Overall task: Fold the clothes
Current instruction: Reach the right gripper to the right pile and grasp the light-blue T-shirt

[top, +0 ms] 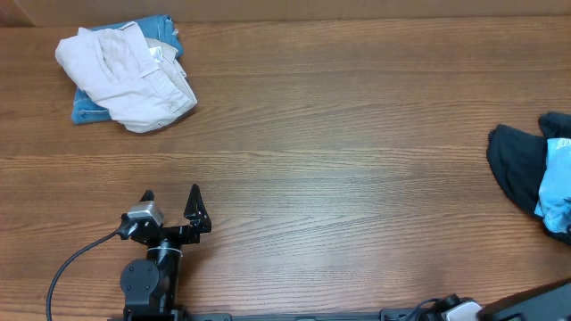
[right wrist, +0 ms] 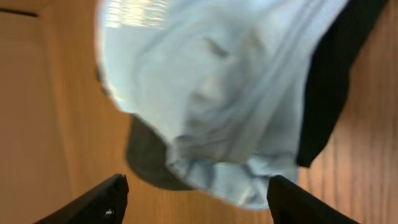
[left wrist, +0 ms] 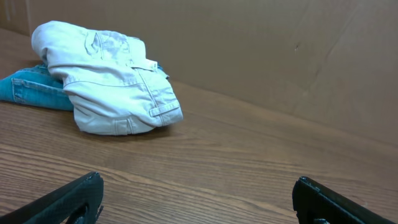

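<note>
Right wrist view, item one: right pincer (right wrist: pixel 199 200), fingers set wide apart, nothing gripped between them. Just beyond the fingertips a light sky-blue T-shirt (right wrist: pixel 211 93) is seen, bunched and blurred, lying over a dark navy garment (right wrist: pixel 339 81) that shows along its right and lower edges. In the overhead view the same T-shirt (top: pixel 558 183) is found at the far right edge of the worktop (top: pixel 339 178), half out of frame, with the navy garment (top: pixel 517 165) spread to its left.

Item two: left pincer (top: pixel 171 209), fingers fully spread, empty, parked at the near left. Well beyond it, at the far left, a beige garment (top: pixel 125 76) is heaped on a denim-blue garment (top: pixel 89 109); neither is touched.

Step in hand, as judged: the T-shirt is being approached for pick-up; no fold has been made and the cloth is not yet laid flat.

Next move, as judged: the right pincer is to be closed on an edge of the blue fabric alone, the navy layer being left behind, and the shirt drawn toward the bare middle of the worktop to be flattened.
</note>
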Motion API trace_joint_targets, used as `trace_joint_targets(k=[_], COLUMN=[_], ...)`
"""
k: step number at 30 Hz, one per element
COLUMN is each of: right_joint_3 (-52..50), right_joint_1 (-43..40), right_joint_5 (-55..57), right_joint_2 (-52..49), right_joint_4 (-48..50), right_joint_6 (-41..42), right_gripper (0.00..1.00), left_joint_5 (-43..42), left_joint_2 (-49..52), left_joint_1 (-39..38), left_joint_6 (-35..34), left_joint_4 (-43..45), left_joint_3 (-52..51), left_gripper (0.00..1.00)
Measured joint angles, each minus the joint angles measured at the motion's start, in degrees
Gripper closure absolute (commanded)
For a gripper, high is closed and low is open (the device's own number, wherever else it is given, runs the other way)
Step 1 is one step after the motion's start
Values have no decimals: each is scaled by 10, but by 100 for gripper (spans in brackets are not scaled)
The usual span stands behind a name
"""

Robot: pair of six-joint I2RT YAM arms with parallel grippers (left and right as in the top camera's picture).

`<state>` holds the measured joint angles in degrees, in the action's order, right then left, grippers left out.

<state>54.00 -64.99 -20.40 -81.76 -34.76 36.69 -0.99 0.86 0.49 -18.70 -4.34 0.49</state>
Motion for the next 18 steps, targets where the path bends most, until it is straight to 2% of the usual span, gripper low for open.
trace_joint_targets(k=[5, 7, 9, 10, 12, 15, 18], right_joint_3=[0, 0, 0, 0, 0, 0, 0], right_joint_1=[0, 0, 0, 0, 0, 0, 0], right_joint_5=[14, 16, 18, 18, 18, 18, 18], right_joint_2=[-73, -77, -77, -77, -77, -78, -86], right_joint_4=[45, 66, 87, 95, 99, 97, 76], right_joint_6=[-4, -4, -4, -6, -5, -3, 10], right_gripper=[23, 29, 44, 47, 47, 31, 30], left_joint_5=[0, 0, 0, 0, 0, 0, 0], left_joint_2=[0, 0, 0, 0, 0, 0, 0], left_joint_1=[0, 0, 0, 0, 0, 0, 0], left_joint_6=[0, 0, 0, 0, 0, 0, 0], left_joint_4=[0, 0, 0, 0, 0, 0, 0], left_joint_3=[0, 0, 0, 0, 0, 0, 0], left_gripper=[0, 0, 0, 0, 0, 0, 0])
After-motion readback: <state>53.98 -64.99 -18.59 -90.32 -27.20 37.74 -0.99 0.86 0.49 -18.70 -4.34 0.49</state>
